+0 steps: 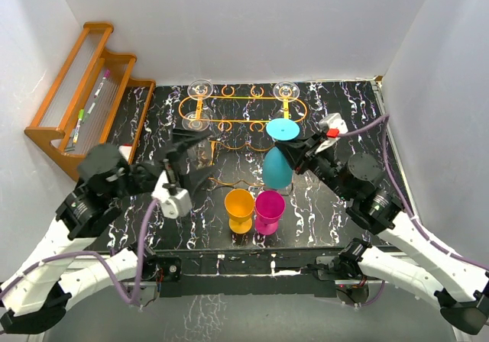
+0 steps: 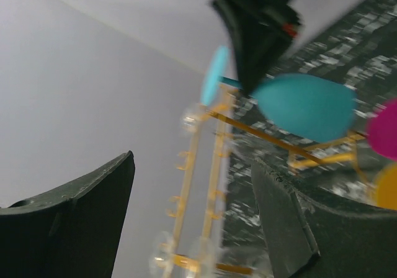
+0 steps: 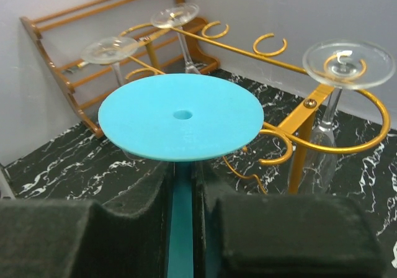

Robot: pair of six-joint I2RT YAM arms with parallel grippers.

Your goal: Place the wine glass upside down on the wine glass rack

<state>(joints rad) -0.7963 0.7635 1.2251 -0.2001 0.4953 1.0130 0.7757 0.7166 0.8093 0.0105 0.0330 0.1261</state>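
From my right wrist camera, the right gripper [image 3: 181, 194] is nearly shut, its two pads pinching the thin teal stem of the wine glass [image 3: 180, 116]. The round foot sits flat just above the fingertips. That view hides the bowl. The top camera shows it hanging below the fingers, mouth down, so the long axis runs close to vertical, foot up.

Just beyond the fingers and to their right, the wine glass rack [image 3: 298, 143] shows an open ring slot close beside the foot. I cannot tell whether the stem has entered a slot. Three clear glasses [image 3: 349, 64] hang inverted in the rack farther out, and the wooden shelf [image 3: 59, 54] stands behind them.

Only the left wrist camera gives a side look. It is blurred and rolled over, but I can see the teal bowl past the fingertips beside the rack's rails. The left gripper [image 2: 192, 163] is spread wide and holds nothing. On the top view, an orange glass [image 1: 239, 207] and a magenta glass [image 1: 269, 208] stand nearer the arm bases than either set of fingers.
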